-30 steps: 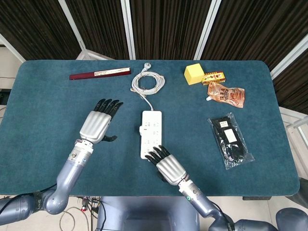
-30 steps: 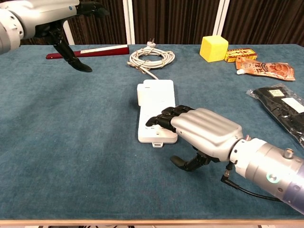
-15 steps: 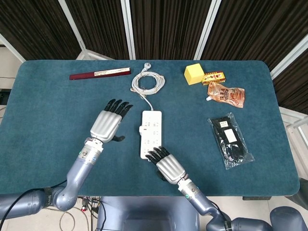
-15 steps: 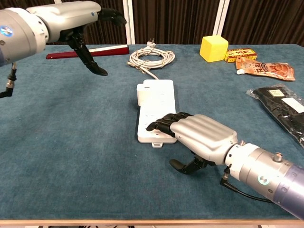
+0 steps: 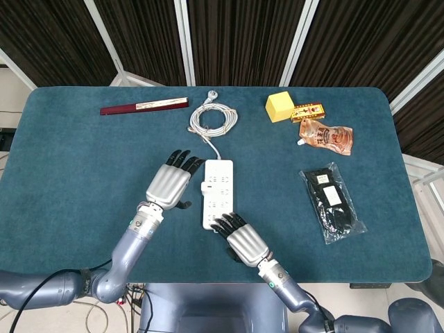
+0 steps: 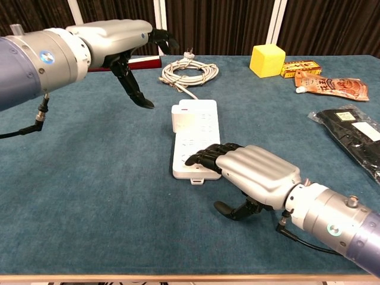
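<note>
My right hand [image 6: 252, 173] rests its spread fingertips on the near end of the power strip [image 5: 218, 183] while my left hand [image 5: 170, 184], open and empty, hovers just beside it, so uneven pressure could skid it across the worktop [image 5: 76, 173].

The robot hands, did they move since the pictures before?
The left hand slid toward the white power strip, open and holding nothing. The right hand eased down slightly, fingertips still resting on the strip's near end. The strip, coiled cable and yellow block stayed put.
</note>
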You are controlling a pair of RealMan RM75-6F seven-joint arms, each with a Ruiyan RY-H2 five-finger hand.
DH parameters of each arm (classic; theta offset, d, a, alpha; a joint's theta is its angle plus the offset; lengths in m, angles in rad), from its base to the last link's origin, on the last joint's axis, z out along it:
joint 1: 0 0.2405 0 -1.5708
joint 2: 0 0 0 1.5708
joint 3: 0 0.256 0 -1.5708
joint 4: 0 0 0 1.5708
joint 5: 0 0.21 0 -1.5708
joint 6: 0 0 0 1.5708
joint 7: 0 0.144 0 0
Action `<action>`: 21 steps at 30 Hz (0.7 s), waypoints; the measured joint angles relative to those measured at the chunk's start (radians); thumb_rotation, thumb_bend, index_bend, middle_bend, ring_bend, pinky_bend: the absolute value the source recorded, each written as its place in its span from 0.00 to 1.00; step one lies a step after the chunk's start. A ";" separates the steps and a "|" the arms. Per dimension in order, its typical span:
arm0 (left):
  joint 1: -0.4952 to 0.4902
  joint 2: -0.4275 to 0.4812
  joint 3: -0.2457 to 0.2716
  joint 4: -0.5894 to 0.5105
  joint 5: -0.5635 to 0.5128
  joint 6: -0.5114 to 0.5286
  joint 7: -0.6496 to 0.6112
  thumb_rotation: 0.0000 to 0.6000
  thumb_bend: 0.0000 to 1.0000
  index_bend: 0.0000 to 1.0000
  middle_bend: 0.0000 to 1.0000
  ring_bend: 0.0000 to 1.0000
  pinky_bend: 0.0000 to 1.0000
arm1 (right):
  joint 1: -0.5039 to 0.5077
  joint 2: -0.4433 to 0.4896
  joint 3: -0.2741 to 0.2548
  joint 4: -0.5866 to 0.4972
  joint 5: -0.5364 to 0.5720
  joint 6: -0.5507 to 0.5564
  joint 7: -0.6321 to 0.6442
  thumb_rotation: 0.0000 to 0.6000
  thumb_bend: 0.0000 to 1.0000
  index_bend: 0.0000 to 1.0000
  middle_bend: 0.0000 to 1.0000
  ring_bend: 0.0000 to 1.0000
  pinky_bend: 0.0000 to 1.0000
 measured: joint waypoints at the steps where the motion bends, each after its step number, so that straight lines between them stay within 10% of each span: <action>1: -0.005 -0.005 0.001 0.005 -0.009 0.000 0.005 1.00 0.02 0.18 0.19 0.04 0.09 | 0.000 0.000 -0.001 0.000 0.001 -0.001 -0.001 1.00 0.49 0.15 0.18 0.10 0.13; 21: -0.113 -0.117 0.022 0.091 -0.136 0.010 0.075 1.00 0.03 0.22 0.23 0.06 0.11 | 0.004 0.005 -0.008 -0.006 0.014 0.006 0.008 1.00 0.49 0.18 0.27 0.16 0.15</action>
